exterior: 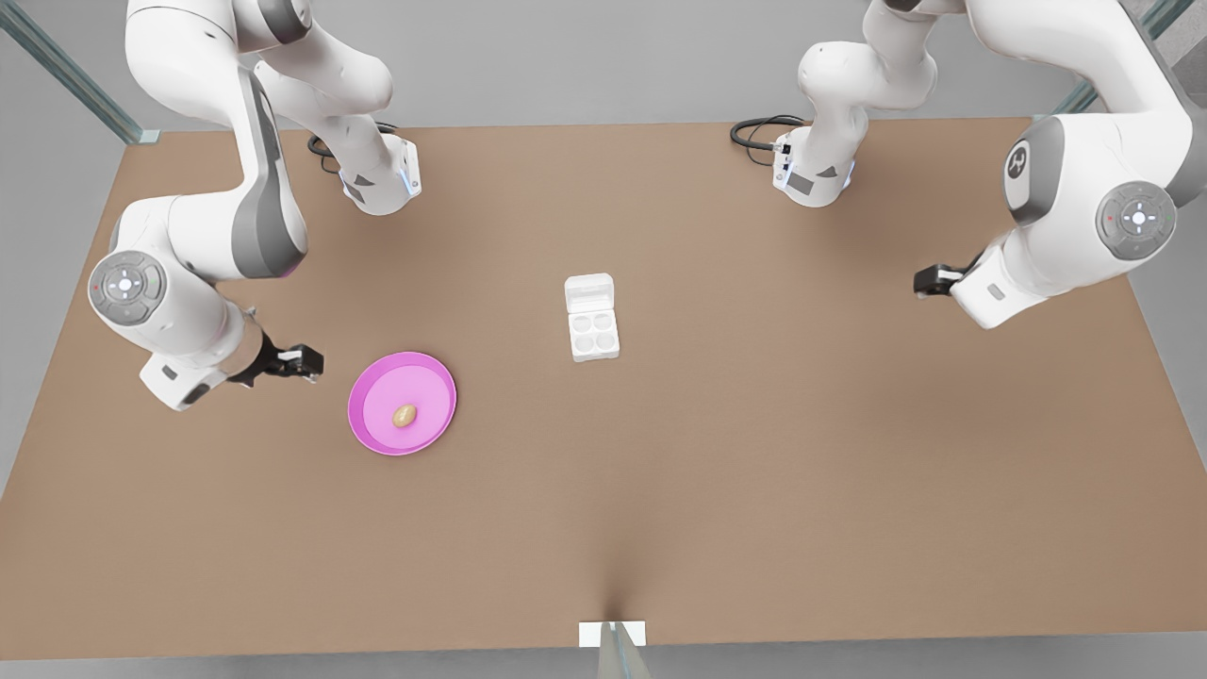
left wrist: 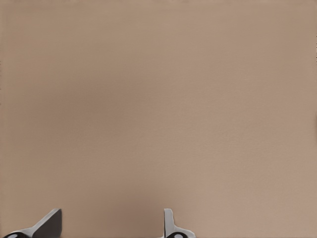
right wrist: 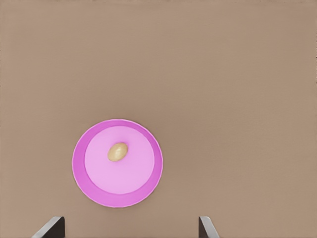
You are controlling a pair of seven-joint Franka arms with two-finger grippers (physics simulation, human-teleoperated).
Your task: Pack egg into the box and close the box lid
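Observation:
The tan egg (exterior: 405, 415) (right wrist: 118, 151) lies in the middle of a round pink plate (exterior: 368, 436) (right wrist: 136, 184) on the front view's left. The white box (exterior: 594, 334) stands at the table's middle, its four cups bare, and the box lid (exterior: 589, 291) lies folded back flat behind them. My right gripper (exterior: 304, 361) (right wrist: 130, 229) hovers open just to the left of the plate, apart from it. Far off on the front view's right, my left gripper (exterior: 929, 281) (left wrist: 109, 227) hangs open over bare table, with nothing between its fingers.
The brown table (exterior: 754, 490) spreads wide around the box and plate. Both arm bases (exterior: 377, 179) (exterior: 811, 170) with black cables stand at the back edge. A small white bracket (exterior: 611, 634) sits at the front edge.

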